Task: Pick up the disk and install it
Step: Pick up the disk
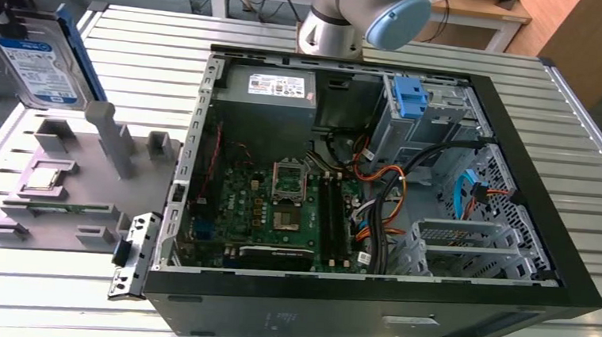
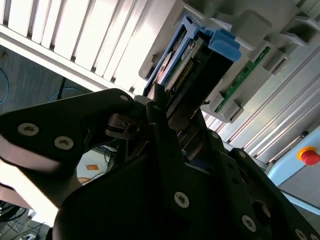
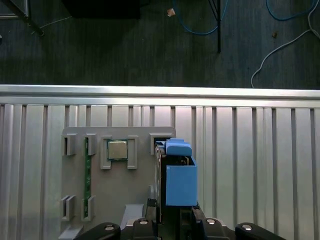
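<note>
The disk (image 1: 41, 67), a silver drive with a white-and-blue label in a bright blue frame, stands upright at the exterior view's far left. It hangs just over the end of the grey fixture plate (image 1: 66, 192). My gripper (image 1: 12, 27) is shut on its upper edge. In the second wrist view the black fingers (image 2: 165, 130) clamp the disk (image 2: 187, 70) on both faces. The first wrist view shows the disk (image 3: 180, 182) edge-on, rising from the gripper (image 3: 172, 220) over the fixture plate (image 3: 120, 195).
The open computer case (image 1: 549, 257) lies on the slatted metal table (image 1: 589, 141), with the motherboard (image 1: 277, 206), cables and a blue bracket (image 1: 410, 97) in its drive bay. The fixture plate holds a small square chip (image 3: 117, 149) and a green memory stick (image 3: 86, 175).
</note>
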Robot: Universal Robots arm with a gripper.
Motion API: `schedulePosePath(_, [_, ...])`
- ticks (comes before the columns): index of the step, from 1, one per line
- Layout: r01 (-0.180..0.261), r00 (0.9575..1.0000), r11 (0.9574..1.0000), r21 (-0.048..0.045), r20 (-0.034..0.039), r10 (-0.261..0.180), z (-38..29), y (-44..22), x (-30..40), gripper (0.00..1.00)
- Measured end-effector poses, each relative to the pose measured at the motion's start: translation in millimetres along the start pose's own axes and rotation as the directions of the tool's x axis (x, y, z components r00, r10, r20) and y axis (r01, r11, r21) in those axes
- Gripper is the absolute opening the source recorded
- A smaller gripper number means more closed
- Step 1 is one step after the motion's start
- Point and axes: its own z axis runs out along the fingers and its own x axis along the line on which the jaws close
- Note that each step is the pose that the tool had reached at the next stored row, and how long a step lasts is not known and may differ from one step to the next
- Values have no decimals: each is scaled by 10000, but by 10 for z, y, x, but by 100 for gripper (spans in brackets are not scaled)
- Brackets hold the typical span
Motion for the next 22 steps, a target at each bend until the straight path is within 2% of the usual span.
schedulePosePath(13, [0, 10000, 10000, 0, 0, 0, -392, 14, -20, 35])
schedulePosePath(22, [0, 10000, 10000, 1, 0, 0, -557, 19, -29, 35])
